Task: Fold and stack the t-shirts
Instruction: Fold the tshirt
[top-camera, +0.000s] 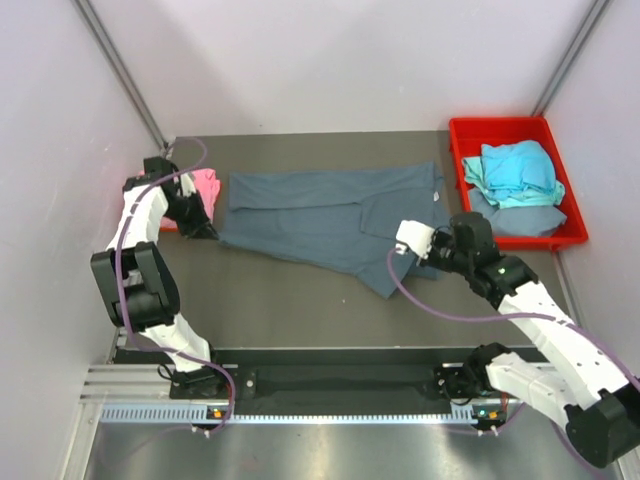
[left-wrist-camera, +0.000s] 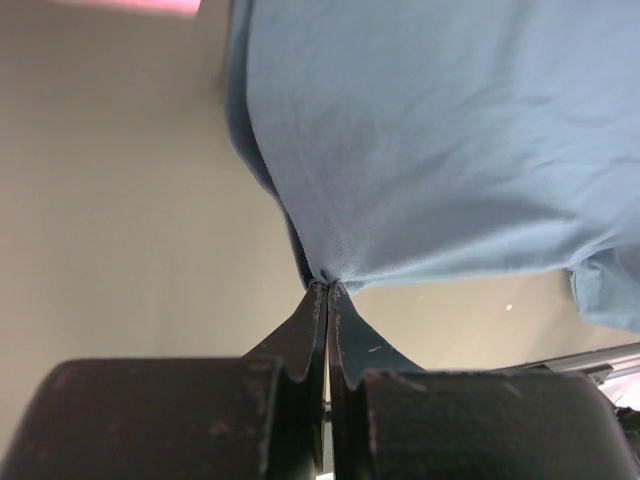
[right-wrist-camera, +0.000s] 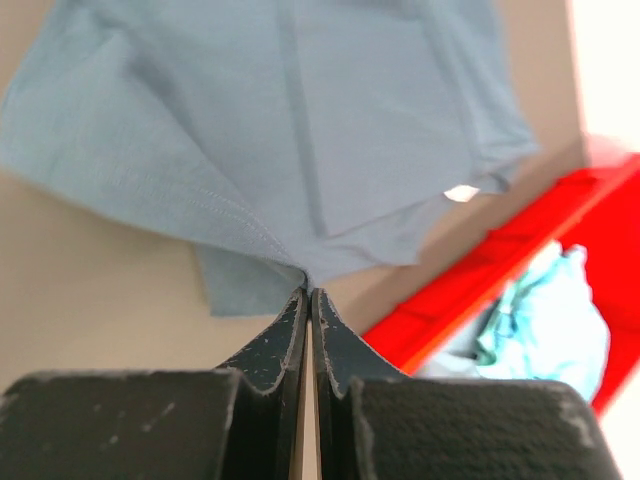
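Note:
A slate blue-grey t-shirt (top-camera: 320, 215) lies partly folded across the middle of the table. My left gripper (top-camera: 205, 231) is shut on its left lower corner; the wrist view shows the cloth (left-wrist-camera: 430, 150) pinched at the fingertips (left-wrist-camera: 327, 290). My right gripper (top-camera: 402, 245) is shut on the shirt's right edge, with the fabric (right-wrist-camera: 280, 130) bunched at the tips (right-wrist-camera: 309, 292). A pink t-shirt (top-camera: 206, 184) lies folded at the far left, behind the left arm. A turquoise t-shirt (top-camera: 515, 170) sits on a blue-grey one (top-camera: 520, 218) in the red bin.
The red plastic bin (top-camera: 465, 135) stands at the back right, close to my right arm, and shows in the right wrist view (right-wrist-camera: 470, 270). Bare table (top-camera: 300, 300) runs along the near side. White walls close in on both sides.

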